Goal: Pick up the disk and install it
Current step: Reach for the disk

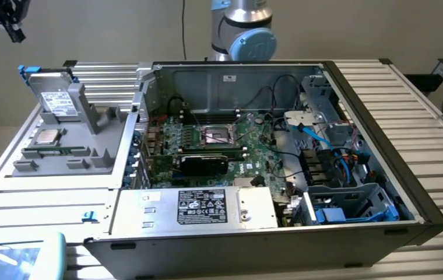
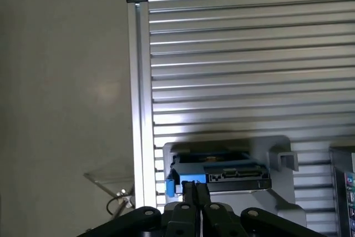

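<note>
My gripper (image 2: 194,188) is fully closed and holds nothing. The disk (image 2: 233,176) sits in its grey holder (image 2: 280,159) ahead of my fingertips, untouched. I judge it rigid, fairly heavy and shock-sensitive. The blue carrier (image 2: 173,184) edges look like the safest hold.

We can't read any txt. White barcode sticker (image 1: 55,100) on the disk (image 1: 60,108), just ahead of the claw (image 2: 194,186): print too small. Black label (image 1: 200,207) w/ white print on the silver box (image 1: 256,205), well away from claw: also illegible.
</note>
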Controlling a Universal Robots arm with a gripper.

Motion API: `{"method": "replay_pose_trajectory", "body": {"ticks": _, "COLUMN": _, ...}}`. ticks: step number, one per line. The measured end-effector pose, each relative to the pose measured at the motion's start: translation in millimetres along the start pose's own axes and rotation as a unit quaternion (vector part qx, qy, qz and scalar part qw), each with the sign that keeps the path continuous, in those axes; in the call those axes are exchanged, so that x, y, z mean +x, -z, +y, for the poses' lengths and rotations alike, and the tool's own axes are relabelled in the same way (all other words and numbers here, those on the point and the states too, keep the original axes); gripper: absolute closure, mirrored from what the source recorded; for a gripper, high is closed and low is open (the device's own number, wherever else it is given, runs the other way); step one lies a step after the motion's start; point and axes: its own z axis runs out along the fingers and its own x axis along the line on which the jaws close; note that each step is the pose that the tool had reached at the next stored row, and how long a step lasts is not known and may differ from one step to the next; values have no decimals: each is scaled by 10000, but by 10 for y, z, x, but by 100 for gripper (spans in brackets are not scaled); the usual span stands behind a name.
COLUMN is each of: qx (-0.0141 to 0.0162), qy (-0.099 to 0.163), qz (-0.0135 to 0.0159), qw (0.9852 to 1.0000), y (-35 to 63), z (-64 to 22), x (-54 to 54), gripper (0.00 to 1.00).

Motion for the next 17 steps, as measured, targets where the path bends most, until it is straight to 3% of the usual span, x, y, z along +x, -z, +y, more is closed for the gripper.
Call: {"method": "replay_pose_trajectory", "body": {"ticks": 17, "qx": 0, "qy": 1, "qz": 0, "qw": 10000, "y": -30, "z": -2, "x": -1, "gripper": 89}}
